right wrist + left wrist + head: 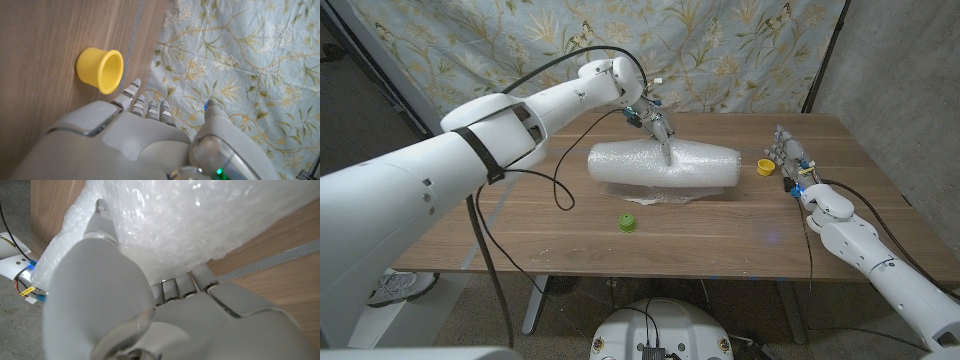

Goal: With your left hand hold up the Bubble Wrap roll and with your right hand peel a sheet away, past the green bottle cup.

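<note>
The Bubble Wrap roll [665, 167] lies on its side in the middle of the table, with a loose bit of sheet [655, 196] showing under its front. My left hand [655, 125] reaches over the roll's top from behind. In the left wrist view one finger [100, 225] lies along the Bubble Wrap roll [200, 220], the others go behind it, and the wrap fills the space between them. The small green bottle cup [627, 223] stands in front of the roll. My right hand [790, 162] stands apart at the right, fingers straight, holding nothing.
A yellow cup [765, 167] sits just left of my right hand; in the right wrist view the yellow cup [100, 70] lies beyond my right hand [150, 130]. A floral curtain [720, 50] hangs behind the table. The table's right end [880, 190] is bare wood.
</note>
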Tool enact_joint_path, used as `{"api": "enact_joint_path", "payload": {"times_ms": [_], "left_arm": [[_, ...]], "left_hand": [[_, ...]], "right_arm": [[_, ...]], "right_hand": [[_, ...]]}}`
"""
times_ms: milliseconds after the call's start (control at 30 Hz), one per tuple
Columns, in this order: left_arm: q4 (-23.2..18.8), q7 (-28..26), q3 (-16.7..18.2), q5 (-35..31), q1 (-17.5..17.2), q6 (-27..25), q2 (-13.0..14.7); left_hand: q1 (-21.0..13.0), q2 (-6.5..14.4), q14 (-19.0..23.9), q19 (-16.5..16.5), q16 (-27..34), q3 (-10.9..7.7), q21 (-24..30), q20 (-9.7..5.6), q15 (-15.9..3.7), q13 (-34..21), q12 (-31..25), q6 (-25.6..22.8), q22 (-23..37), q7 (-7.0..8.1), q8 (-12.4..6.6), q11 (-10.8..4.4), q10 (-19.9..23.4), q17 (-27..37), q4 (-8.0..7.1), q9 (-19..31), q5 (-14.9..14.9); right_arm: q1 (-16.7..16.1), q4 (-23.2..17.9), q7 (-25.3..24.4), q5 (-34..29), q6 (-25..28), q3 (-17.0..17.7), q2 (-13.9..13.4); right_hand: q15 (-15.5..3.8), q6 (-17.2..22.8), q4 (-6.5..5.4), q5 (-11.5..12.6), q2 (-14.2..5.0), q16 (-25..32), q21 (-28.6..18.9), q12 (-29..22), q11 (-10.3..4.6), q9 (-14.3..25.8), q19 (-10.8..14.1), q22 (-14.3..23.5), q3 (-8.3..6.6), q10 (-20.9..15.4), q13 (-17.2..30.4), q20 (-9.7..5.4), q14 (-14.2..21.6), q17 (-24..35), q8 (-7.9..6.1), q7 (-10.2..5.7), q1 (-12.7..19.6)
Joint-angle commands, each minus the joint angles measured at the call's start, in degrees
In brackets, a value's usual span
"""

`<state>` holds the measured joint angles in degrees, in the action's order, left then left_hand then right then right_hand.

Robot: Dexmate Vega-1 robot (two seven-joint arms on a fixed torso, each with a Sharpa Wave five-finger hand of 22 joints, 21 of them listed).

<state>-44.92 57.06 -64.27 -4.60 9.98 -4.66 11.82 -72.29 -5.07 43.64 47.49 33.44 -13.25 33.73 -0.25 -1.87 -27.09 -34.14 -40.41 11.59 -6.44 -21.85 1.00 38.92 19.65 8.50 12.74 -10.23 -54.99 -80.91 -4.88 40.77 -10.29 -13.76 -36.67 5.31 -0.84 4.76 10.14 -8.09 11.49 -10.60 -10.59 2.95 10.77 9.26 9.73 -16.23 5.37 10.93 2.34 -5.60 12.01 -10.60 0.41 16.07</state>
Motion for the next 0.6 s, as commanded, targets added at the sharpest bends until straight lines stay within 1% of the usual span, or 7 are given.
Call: {"api": "enact_joint_path", "payload": {"times_ms": [33, 333, 467, 600], "left_arm": [[-5.2, 0.6, 1.9, 1.5, -1.3, -5.6, 3.0], [-8.0, 0.1, 3.3, 3.3, -2.1, -8.9, 4.9], [-8.4, 0.4, 3.6, 4.1, -2.2, -10.3, 5.3], [-9.3, 0.8, 3.5, 4.4, -2.1, -11.5, 6.0]], "left_hand": [[-6.2, 6.6, 8.7, 0.4, -0.3, -0.45, 0.6, -0.69, -8.23, -0.3, -0.4, -0.3, 0.1, -0.15, 0.05, -2.59, 3.0, 0.1, -0.54, 0.2, -0.3], [-5.8, 6.8, 8.8, 0.2, -0.6, -0.33, 0.9, -0.59, -8.01, -0.8, -0.4, -0.3, 0.1, -0.27, 0.01, -2.39, 3.0, 0.2, -0.66, 0.4, -0.3], [-5.7, 6.9, 9.0, 0.1, -0.8, -0.31, 1.1, -0.57, -7.98, -1.0, -0.5, -0.5, 0.1, -0.28, -0.05, -2.38, 3.1, 0.2, -0.62, 0.5, -0.3], [-5.6, 7.1, 9.3, 0.0, -0.8, -0.27, 1.3, -0.54, -8.01, -1.3, -0.6, -1.1, 0.1, -0.78, -0.32, -2.26, 3.3, 0.4, -0.62, 0.7, -0.3]], "right_arm": [[1.3, 0.2, 1.0, -0.3, 0.8, -1.0, -0.2], [1.5, 0.0, 1.3, -0.4, 1.5, -1.3, -0.5], [1.6, -0.1, 1.4, -0.5, 1.7, -1.5, -0.5], [1.8, -0.1, 1.3, -0.6, 1.9, -1.7, -0.6]], "right_hand": [[-0.38, -0.3, 0.14, 0.0, -0.08, 0.2, -0.3, -0.4, -0.18, 0.3, -0.2, 0.1, -0.18, 0.5, 0.1, -0.01, -0.4, 0.0, -0.43, 0.11, -0.4], [-0.35, -0.3, 0.20, 0.0, -0.04, 0.2, -0.3, -0.4, -0.09, 0.3, -0.3, 0.1, -0.20, 0.6, 0.1, 0.00, -0.4, 0.0, -0.44, 0.13, -0.4], [-0.42, -0.3, 0.20, 0.0, -0.09, 0.2, -0.3, -0.4, -0.01, 0.3, -0.3, 0.1, -0.22, 0.6, 0.1, -0.01, -0.5, 0.0, -0.45, 0.11, -0.4], [-0.36, -0.3, 0.22, 0.0, -0.08, 0.3, -0.3, -0.5, -0.04, 0.3, -0.3, 0.1, -0.23, 0.6, 0.1, 0.00, -0.5, 0.0, -0.46, 0.11, -0.4]]}}
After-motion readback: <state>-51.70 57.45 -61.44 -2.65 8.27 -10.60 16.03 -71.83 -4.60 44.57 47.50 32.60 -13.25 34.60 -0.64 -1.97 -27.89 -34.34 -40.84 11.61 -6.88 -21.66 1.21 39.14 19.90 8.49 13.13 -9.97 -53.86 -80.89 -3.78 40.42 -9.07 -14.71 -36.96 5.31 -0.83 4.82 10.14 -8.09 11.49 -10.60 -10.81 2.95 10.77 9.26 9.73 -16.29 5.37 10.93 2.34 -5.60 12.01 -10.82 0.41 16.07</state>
